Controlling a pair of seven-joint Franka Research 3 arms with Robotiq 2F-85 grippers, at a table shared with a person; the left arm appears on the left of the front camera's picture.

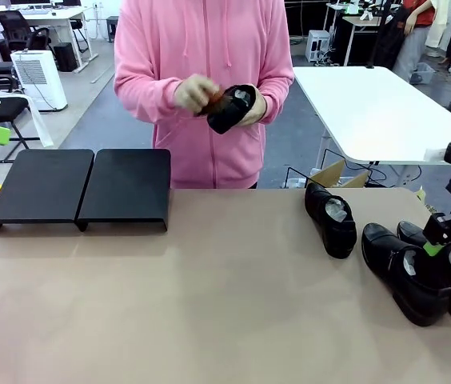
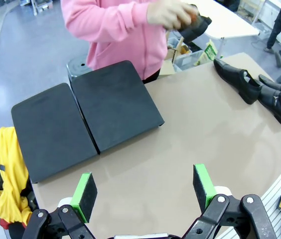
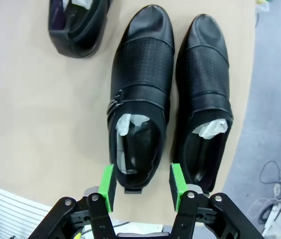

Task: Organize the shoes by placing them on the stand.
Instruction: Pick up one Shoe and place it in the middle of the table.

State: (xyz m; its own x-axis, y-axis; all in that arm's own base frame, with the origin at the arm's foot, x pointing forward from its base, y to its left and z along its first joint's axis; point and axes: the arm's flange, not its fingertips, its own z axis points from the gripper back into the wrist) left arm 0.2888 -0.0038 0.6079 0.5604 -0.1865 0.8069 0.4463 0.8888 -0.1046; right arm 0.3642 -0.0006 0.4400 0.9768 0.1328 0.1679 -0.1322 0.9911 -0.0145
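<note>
Stand at the left, one shoe in the person's hand, three shoes on the table at the right.

The left gripper (image 2: 143,181) hangs over the tan table (image 2: 180,129) with its jaws wide apart, near the stand (image 1: 125,186), two flat black panels side by side at the far left. Behind the table a person in a pink hoodie holds the raised shoe (image 1: 232,108) in one hand (image 1: 193,94), and with the other a blurred brown thing against it. Right of the middle, the lone shoe (image 1: 331,218) lies by itself. Farther right, the buckled shoe (image 3: 140,99) and the outer shoe (image 3: 203,94) lie side by side near the table's edge. The right gripper (image 3: 143,174) has its jaws part-way apart, green pads flanking the buckled shoe's heel. I cannot tell whether they press it.
</note>
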